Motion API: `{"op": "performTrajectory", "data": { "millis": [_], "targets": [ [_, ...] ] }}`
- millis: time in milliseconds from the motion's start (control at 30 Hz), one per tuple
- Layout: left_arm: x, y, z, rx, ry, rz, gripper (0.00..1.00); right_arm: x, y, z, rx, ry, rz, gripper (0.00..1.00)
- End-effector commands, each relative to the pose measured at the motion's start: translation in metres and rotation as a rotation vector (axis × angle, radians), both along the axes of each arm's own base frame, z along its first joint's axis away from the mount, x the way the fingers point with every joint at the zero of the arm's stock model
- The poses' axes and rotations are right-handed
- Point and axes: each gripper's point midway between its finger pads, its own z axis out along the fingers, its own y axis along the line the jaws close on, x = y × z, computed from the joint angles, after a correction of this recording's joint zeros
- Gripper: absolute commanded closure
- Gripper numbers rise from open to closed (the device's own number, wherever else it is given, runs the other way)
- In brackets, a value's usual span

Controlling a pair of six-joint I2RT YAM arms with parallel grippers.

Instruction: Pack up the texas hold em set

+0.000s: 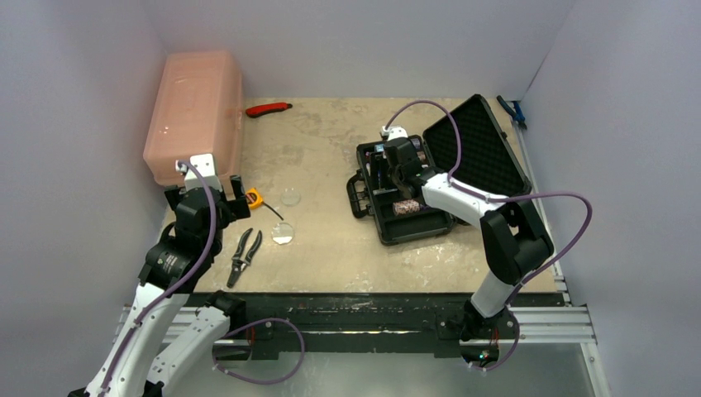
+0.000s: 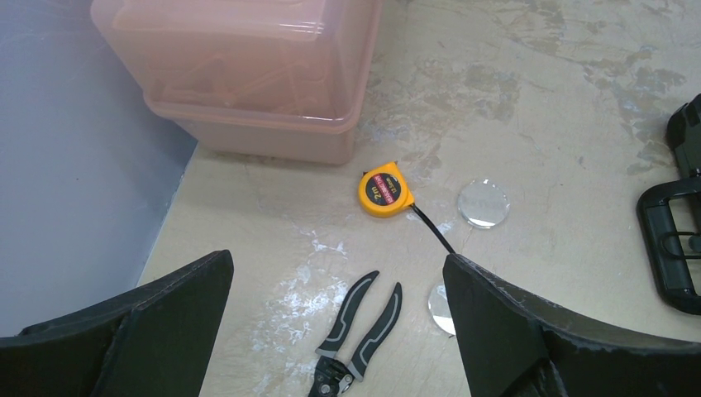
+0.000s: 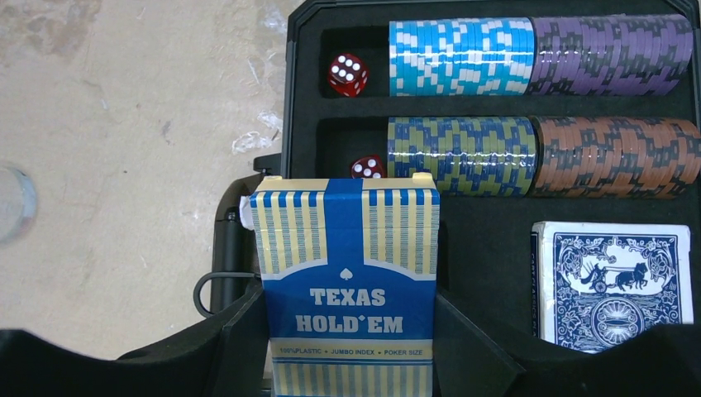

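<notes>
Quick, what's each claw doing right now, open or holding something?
Left claw: open, holding nothing.
Right claw: closed on a card deck, over the open case.

Bare worktop (image 1: 347, 244) lies open down the middle. The pliers (image 1: 245, 257), tape measure (image 1: 255, 198) and pink bin (image 1: 195, 112) crowd my left side; the raised briefcase lid (image 1: 478, 147) walls my right.

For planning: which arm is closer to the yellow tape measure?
Left. The left gripper hovers right next to the tape measure; the right gripper, holding a card deck, is over the briefcase.
</notes>
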Motion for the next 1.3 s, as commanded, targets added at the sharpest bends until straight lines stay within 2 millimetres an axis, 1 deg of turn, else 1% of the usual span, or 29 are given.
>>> {"op": "performTrajectory", "data": {
  "millis": [0,200,300,667,867,1100,1267],
  "targets": [
    [0.004,-0.003,0.007,-0.004,-0.024,-0.011,0.00,0.020,0.001,0.030,0.016,-0.102,-0.023,1.00],
    [0.004,-0.003,0.006,-0.001,-0.020,-0.011,0.00,0.021,-0.007,0.025,-0.031,-0.107,-0.032,1.00],
    [0.004,-0.003,0.006,-0.002,-0.021,-0.010,0.00,0.021,-0.008,0.023,-0.044,-0.108,-0.026,1.00],
    [0.004,-0.003,0.007,-0.002,-0.023,-0.010,0.00,0.013,0.001,0.004,-0.019,-0.058,0.027,1.00],
    [0.004,-0.003,0.006,-0.002,-0.021,-0.010,0.00,0.010,0.000,-0.007,-0.027,-0.031,0.035,1.00],
    [0.004,-0.003,0.007,-0.002,-0.023,-0.010,0.00,0.001,-0.006,-0.019,-0.049,0.004,0.029,1.00],
    [0.004,-0.003,0.007,-0.004,-0.023,-0.011,0.00,-0.008,-0.010,-0.030,-0.073,0.061,0.028,1.00]
  ]
}}
